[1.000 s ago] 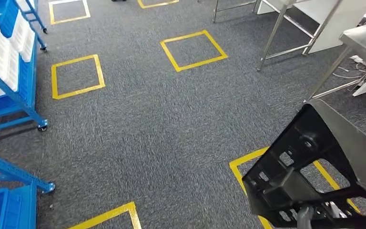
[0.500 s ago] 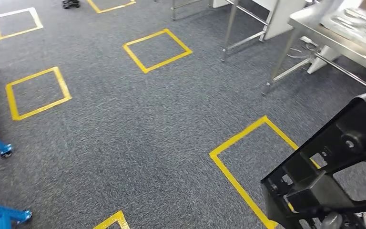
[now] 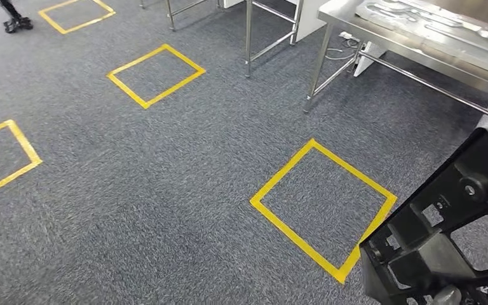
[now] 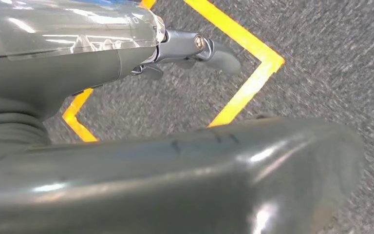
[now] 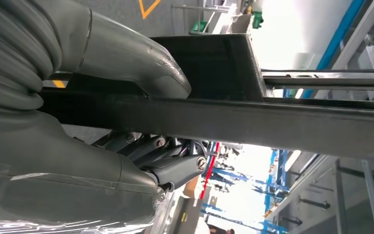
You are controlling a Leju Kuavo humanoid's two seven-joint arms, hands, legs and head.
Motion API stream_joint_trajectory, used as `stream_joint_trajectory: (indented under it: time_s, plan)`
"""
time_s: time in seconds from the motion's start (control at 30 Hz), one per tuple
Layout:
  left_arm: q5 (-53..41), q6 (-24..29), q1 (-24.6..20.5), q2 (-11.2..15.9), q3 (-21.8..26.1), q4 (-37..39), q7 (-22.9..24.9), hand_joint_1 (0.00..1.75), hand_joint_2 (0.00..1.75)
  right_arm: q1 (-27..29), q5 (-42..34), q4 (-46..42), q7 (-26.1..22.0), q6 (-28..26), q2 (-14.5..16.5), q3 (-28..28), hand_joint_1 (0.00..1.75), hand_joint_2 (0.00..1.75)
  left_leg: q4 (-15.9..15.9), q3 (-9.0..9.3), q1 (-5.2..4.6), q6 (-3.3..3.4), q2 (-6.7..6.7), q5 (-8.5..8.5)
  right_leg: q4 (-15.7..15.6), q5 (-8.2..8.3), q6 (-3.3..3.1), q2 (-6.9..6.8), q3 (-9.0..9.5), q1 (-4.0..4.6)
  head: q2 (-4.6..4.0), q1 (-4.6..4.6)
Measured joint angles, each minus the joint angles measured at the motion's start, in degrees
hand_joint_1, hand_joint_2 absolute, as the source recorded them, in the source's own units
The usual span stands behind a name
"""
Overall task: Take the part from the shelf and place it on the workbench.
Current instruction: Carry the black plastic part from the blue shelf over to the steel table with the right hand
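The black part (image 3: 448, 235), an open frame of bars and cut-outs, is carried low on the robot's right side in the head view, held up above the grey carpet (image 3: 165, 190). Its lower end overlaps the corner of a yellow taped square (image 3: 323, 206) on the floor. In the right wrist view the right hand (image 5: 126, 126) grips a flat bar of the part (image 5: 253, 117): the thick grey thumb (image 5: 141, 63) presses on one face and the darker fingers (image 5: 170, 163) curl around the other.

The left hand (image 4: 175, 58) hangs over the carpet near a corner of yellow tape (image 4: 253, 68). Its dark fingers (image 4: 214, 51) are bent inward with nothing between them, and the thumb (image 4: 199, 175) lies across the front of that view.

Beyond the part, a steel workbench (image 3: 419, 38) stands on thin legs, with flat metal pieces lying on its top. More yellow squares mark the carpet further off, and other steel legs (image 3: 249, 38) stand next to the bench. A pair of dark shoes (image 3: 14, 23) shows at the far edge.
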Motion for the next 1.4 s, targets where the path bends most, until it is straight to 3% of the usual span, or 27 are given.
stream_joint_trajectory:
  time_s: [0.03, 0.1, 0.17, 0.23, 0.27, 0.33, 0.37, 0.43, 0.47, 0.53, 0.57, 0.63, 0.7, 0.73, 0.77, 0.8, 0.83, 0.9, 0.93, 1.03, 1.1, 1.17, 1.23, 1.3, 1.33, 1.37, 1.4]
  plan:
    - [0.0, 0.1, -0.1, 0.0, 0.0, 0.0, 0.0, 0.0, 0.0, 0.0, 0.1, 0.0, 0.0, 0.7, 0.0, -0.2, 1.75, 1.75, -0.2, 0.08, -0.04, 0.44, 0.72, 0.2, 0.0, 0.08, 0.35, 0.16, -0.18, -0.15, 0.0, 0.0]
    - [0.1, 0.2, -0.1, 0.0, 0.0, 0.0, 0.0, 0.0, 0.0, -0.1, 0.4, 0.2, 0.0, 1.7, 0.0, -0.6, 1.75, 1.75, -0.7, 0.26, 0.02, 1.3, 2.23, 0.61, 1.9, -1.12, 0.8, -2.24, -1.23, -0.07, -0.01, 0.01]
    - [0.4, 0.4, 0.0, 0.0, 0.1, 0.0, -0.1, 0.0, 0.0, -0.6, 0.6, 0.5, 0.0, 2.2, 0.0, -0.7, 1.75, 1.75, -1.0, 0.25, -0.07, 1.77, 3.88, 0.75, 8.0, -4.46, 1.07, -5.87, -4.22, 0.06, 0.0, 0.01]
    - [0.7, 0.4, 0.3, 0.1, 0.2, 0.0, -0.2, 0.0, 0.0, -0.8, 0.8, 1.0, 0.0, 2.6, 0.0, -0.7, 1.75, 1.75, -1.0, 0.18, -0.29, 1.9, 5.66, 0.63, 14.5, -6.94, 1.3, -7.13, -7.41, -0.05, 0.01, 0.0]
    - [0.9, 0.4, 0.4, 0.1, 0.2, 0.0, -0.4, 0.0, 0.0, -0.9, 0.8, 1.2, 0.0, 2.7, -0.1, -0.7, 1.75, 1.75, -1.0, 0.2, -0.38, 1.92, 6.51, 0.51, 15.4, -6.74, 1.32, -7.34, -7.8, -0.07, 0.0, 0.0]
    - [1.1, 0.2, 0.3, 0.1, 0.3, 0.0, -0.8, 0.0, 0.0, -1.0, 1.0, 1.8, 0.0, 2.8, -0.3, -0.7, 1.75, 1.75, -1.0, 0.44, -0.51, 1.79, 8.02, 0.0, 10.7, -3.57, 1.01, -8.28, -5.13, 0.05, -0.01, 0.0]
    - [1.1, 0.1, 0.3, 0.1, 0.3, 0.0, -1.0, 0.0, 0.0, -1.1, 1.0, 2.1, 0.0, 2.8, -0.5, -0.6, 1.75, 1.75, -1.1, 0.73, -0.57, 1.66, 8.68, -0.31, 6.5, -2.01, 0.65, -9.87, -2.77, 0.3, -0.01, 0.0]
    - [1.1, -0.1, 0.4, 0.1, 0.5, 0.0, -1.5, 0.0, 0.0, -1.6, 1.2, 2.8, 0.2, 2.3, -0.9, -0.3, 1.75, 1.75, -1.2, 1.48, -0.72, 1.1, 9.92, -1.02, 0.6, -1.1, -0.24, -12.81, 0.63, 1.01, -0.01, 0.01]
    - [1.1, -0.2, 0.3, 0.2, 0.5, 0.0, -1.6, 0.0, 0.0, -1.8, 1.5, 3.1, 0.3, 1.9, -1.2, 0.0, 1.75, 1.75, -1.2, 1.83, -0.71, 0.73, 10.52, -1.34, -0.4, -1.61, -0.63, -13.52, 1.18, 1.32, -0.01, 0.01]
    - [0.9, -0.3, 0.1, 0.2, 0.6, 0.0, -1.8, 0.0, 0.0, -2.1, 2.3, 3.7, 0.8, 0.5, -1.7, 0.3, 1.75, 1.75, -1.6, 2.64, -0.65, -0.03, 11.57, -1.8, -0.7, -2.06, -1.29, -12.39, 1.56, 1.42, 0.0, -0.01]
    - [0.8, -0.3, 0.0, 0.3, 0.6, -0.1, -1.9, 0.0, 0.0, -2.1, 2.8, 4.0, 1.1, -0.2, -1.9, 0.5, 1.75, 1.75, -1.4, 3.03, -0.59, -0.35, 11.08, -1.95, -1.2, -1.96, -1.57, -11.79, 2.09, 1.24, 0.0, -0.01]
    - [0.7, -0.3, -0.2, 0.4, 0.6, -0.1, -2.1, 0.0, 0.0, -2.5, 3.3, 4.6, 1.7, -1.2, -2.3, 1.0, 1.75, 1.75, 2.1, 1.88, -0.5, -0.86, 8.06, -3.07, -2.1, -1.88, -2.16, -10.74, 3.51, 0.72, -0.01, -0.02]
    - [0.6, -0.3, 0.1, 0.5, 0.6, -0.1, -2.1, 0.0, 0.0, -3.0, 3.5, 5.2, 1.9, -1.6, -2.5, 1.5, 1.75, 1.75, 10.2, -3.07, -0.33, -1.14, 5.29, -5.23, -2.3, -2.65, -2.46, -9.82, 4.66, 0.53, -0.02, -0.02]
    - [0.6, -0.3, 0.4, 0.6, 0.7, -0.1, -2.1, 0.0, 0.0, -3.2, 3.5, 5.4, 1.9, -1.6, -2.6, 1.7, 1.75, 1.75, 14.0, -5.99, -0.31, -1.27, 4.94, -5.79, -2.3, -3.25, -2.47, -9.28, 5.31, 0.51, -0.02, -0.02]
    - [0.6, -0.3, 0.6, 0.6, 0.7, -0.1, -2.1, 0.0, 0.0, -3.2, 3.6, 5.7, 1.9, -1.7, -2.7, 1.8, 1.75, 1.75, 16.1, -8.27, -0.31, -1.35, 4.87, -5.24, -2.3, -3.93, -2.43, -8.75, 6.1, 0.48, -0.02, -0.02]
    - [0.6, -0.3, 0.8, 0.7, 0.8, -0.1, -2.1, 0.0, 0.0, -3.2, 3.6, 5.9, 2.0, -1.7, -2.8, 1.8, 1.75, 1.75, 15.9, -9.56, -0.31, -1.39, 4.87, -3.28, -2.3, -4.71, -2.31, -8.26, 7.08, 0.43, -0.02, -0.02]
    - [0.6, -0.3, 0.9, 0.7, 0.8, -0.1, -2.1, 0.0, 0.0, -3.2, 3.7, 6.1, 2.0, -1.9, -2.9, 1.8, 1.75, 1.75, 13.3, -9.73, -0.31, -1.35, 4.87, -0.21, -2.3, -5.57, -2.15, -7.87, 8.2, 0.34, -0.02, -0.02]
    - [0.5, -0.1, 1.1, 0.9, 1.0, -0.1, -2.0, 0.0, 0.0, -3.4, 4.1, 6.4, 2.0, -2.7, -3.1, 2.1, 1.75, 1.75, 7.0, -8.53, -0.52, -1.06, 4.82, 5.12, -2.4, -7.42, -1.58, -7.32, 10.34, 0.2, -0.02, -0.02]
    - [0.5, 0.0, 1.0, 0.9, 1.0, -0.1, -2.0, 0.0, 0.0, -3.6, 4.5, 6.6, 2.1, -3.3, -3.4, 2.3, 1.75, 1.75, 4.6, -7.63, -0.69, -0.74, 4.81, 5.74, -2.5, -8.09, -1.16, -7.12, 10.92, 0.22, -0.01, -0.02]
    - [0.5, 0.4, 0.6, 1.0, 1.2, -0.1, -1.7, 0.0, 0.0, -4.5, 5.7, 6.8, 2.4, -4.9, -4.3, 3.0, 1.75, 1.75, 1.9, -5.77, -1.02, 0.92, 4.73, 3.27, -2.5, -8.07, 0.08, -6.87, 11.4, 0.29, -0.01, -0.02]
    - [0.5, 0.6, 0.6, 1.0, 1.4, -0.1, -1.7, 0.0, 0.0, -5.3, 6.7, 7.0, 2.8, -6.0, -5.2, 3.9, 1.75, 1.75, 0.2, -3.88, -0.85, 1.84, 4.56, 2.48, 1.8, -5.81, 0.61, -7.03, 9.36, 0.17, -0.01, 0.05]
    - [0.6, 0.8, 0.7, 1.0, 1.6, -0.1, -1.6, 0.0, 0.0, -6.1, 7.6, 7.2, 3.2, -7.1, -6.1, 5.0, 1.75, 1.75, -1.8, -1.12, -0.72, 2.31, 4.4, 1.75, 9.1, -4.78, 0.91, -7.21, 4.18, 0.07, 0.0, 0.11]
    - [0.8, 1.0, 0.8, 0.9, 1.8, -0.1, -1.4, 0.0, 0.0, -6.5, 8.3, 7.5, 3.8, -8.0, -6.9, 6.2, 1.75, 1.75, -3.3, 1.76, -0.73, 2.42, 4.14, 0.68, 13.7, -7.89, 1.11, -7.26, -1.12, 0.07, 0.0, 0.11]
    - [0.9, 1.3, 0.9, 0.7, 2.0, -0.1, -1.1, 0.0, 0.0, -6.5, 8.7, 7.9, 4.4, -9.0, -7.6, 7.4, 1.75, 1.75, -4.4, 5.01, -0.75, 2.35, 3.77, -0.86, 13.4, -11.75, 1.13, -7.3, -4.49, 0.07, 0.0, 0.11]
    - [1.0, 1.4, 1.0, 0.6, 2.1, -0.1, -1.0, 0.0, 0.0, -6.6, 8.9, 8.1, 4.6, -9.4, -7.9, 8.0, 1.75, 1.75, -4.8, 6.74, -0.78, 2.29, 3.63, -1.81, 11.5, -11.8, 1.02, -7.32, -5.45, 0.08, 0.0, 0.11]
    - [1.1, 1.5, 1.1, 0.5, 2.3, -0.1, -0.9, 0.0, 0.0, -6.6, 9.0, 8.4, 4.7, -9.7, -8.2, 8.5, 1.75, 1.75, -5.0, 8.33, -0.82, 2.24, 3.55, -2.87, 8.6, -9.4, 0.77, -7.34, -6.06, 0.14, -0.01, 0.11]
    - [1.1, 1.6, 1.2, 0.4, 2.5, -0.1, -0.8, 0.0, 0.0, -6.6, 9.0, 8.6, 4.8, -10.0, -8.5, 8.9, 1.75, 1.75, -5.1, 9.82, -0.9, 2.19, 3.54, -4.02, 5.3, -4.45, 0.37, -7.38, -6.61, 0.32, -0.01, 0.1]
